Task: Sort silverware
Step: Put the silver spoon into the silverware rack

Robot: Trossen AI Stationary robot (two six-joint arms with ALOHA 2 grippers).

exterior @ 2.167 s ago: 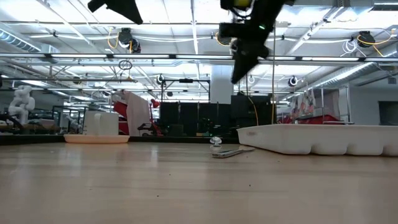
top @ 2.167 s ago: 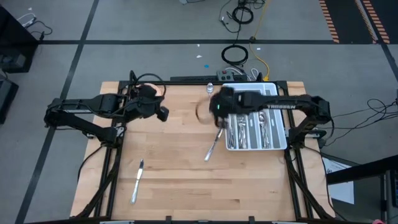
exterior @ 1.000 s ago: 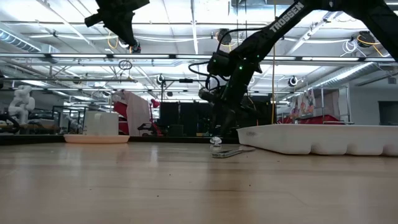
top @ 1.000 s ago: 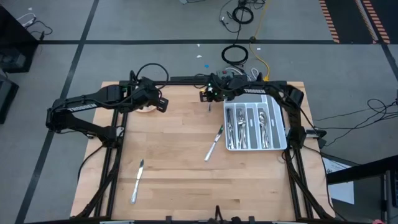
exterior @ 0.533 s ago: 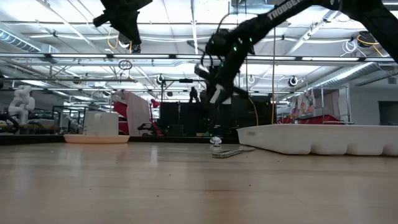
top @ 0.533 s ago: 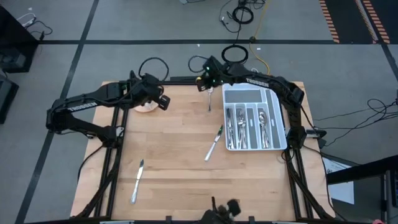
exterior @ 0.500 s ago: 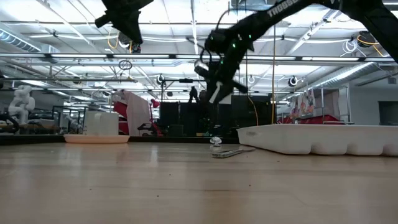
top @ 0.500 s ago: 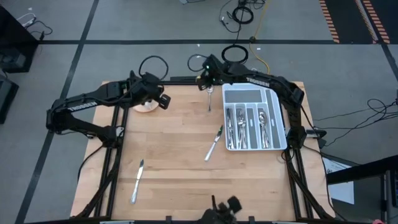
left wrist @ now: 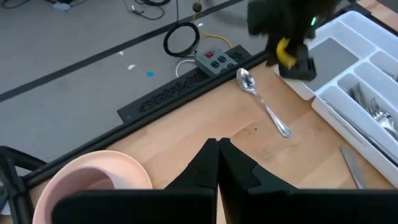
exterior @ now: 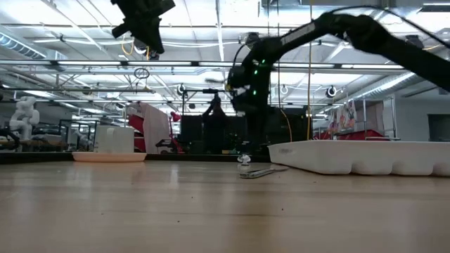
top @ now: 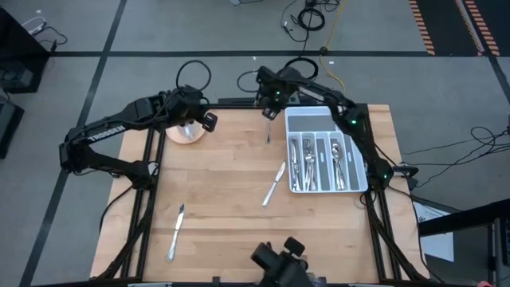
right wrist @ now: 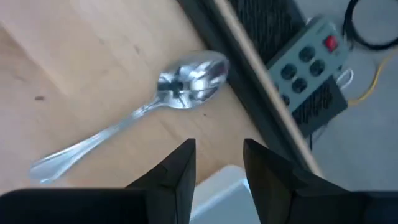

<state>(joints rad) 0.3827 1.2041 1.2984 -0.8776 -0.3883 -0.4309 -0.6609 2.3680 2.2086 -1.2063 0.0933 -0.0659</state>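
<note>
Silver spoon (right wrist: 161, 112) close-up, right hand (right wrist: 217, 163) apart above

Left jaws closed; spoon (left wrist: 263, 103) on wood between pink saucer (left wrist: 93, 181), white tray (left wrist: 359, 74).

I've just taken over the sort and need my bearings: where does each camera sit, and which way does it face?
High view: overhead, straight down on the table, both arms, white tray.
Low view: tabletop height, level across; arms overhead.
Left wrist view: shut left gripper, pink saucer, spoon.
Right wrist view: open right gripper above that spoon.
Both wrist views share the spoon.
</note>
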